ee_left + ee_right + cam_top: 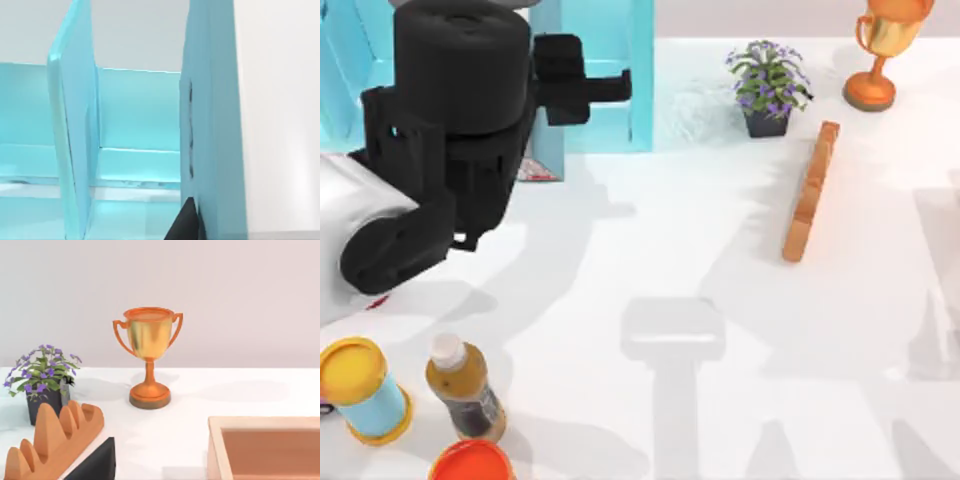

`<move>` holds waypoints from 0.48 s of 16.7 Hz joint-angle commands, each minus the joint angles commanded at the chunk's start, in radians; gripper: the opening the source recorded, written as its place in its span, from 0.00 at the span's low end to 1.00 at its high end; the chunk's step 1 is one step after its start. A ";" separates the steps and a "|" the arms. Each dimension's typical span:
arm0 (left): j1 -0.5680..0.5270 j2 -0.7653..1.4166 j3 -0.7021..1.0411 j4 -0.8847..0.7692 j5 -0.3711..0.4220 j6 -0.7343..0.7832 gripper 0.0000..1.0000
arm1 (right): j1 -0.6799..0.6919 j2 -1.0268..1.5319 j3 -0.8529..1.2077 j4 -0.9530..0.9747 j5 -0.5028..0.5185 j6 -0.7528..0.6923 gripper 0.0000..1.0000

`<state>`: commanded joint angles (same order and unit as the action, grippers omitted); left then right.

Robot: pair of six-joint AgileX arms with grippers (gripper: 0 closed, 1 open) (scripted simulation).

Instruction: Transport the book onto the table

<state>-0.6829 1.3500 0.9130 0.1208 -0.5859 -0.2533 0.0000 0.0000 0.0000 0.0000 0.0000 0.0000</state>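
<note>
My left gripper (615, 88) reaches into the turquoise shelf unit (610, 135) at the table's back left, in the compartment next to the shelf's right wall. In the left wrist view its dark tip (186, 222) sits right beside a thick upright teal-blue slab (212, 125). I cannot tell whether that slab is the book or a shelf wall. A thinner tilted teal panel (72, 145) stands farther off. The white table (670, 250) spreads in front of the shelf. A dark part of my right gripper (95, 462) shows low in the right wrist view, near the wooden bar.
An orange-brown wooden bar (810, 190) lies right of centre, with a potted plant (767, 90) and a trophy (880, 50) behind it. A yellow-lidded can (360, 390), a brown bottle (465, 390) and an orange lid (470, 462) stand at the front left. A wooden tray (265, 450) lies near my right gripper.
</note>
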 joint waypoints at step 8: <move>-0.258 0.209 0.092 -0.206 -0.211 -0.769 0.00 | 0.000 0.000 0.000 0.000 0.000 0.000 1.00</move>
<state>-0.9409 1.5589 1.0050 -0.0849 -0.7974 -1.0225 0.0000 0.0000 0.0000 0.0000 0.0000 0.0000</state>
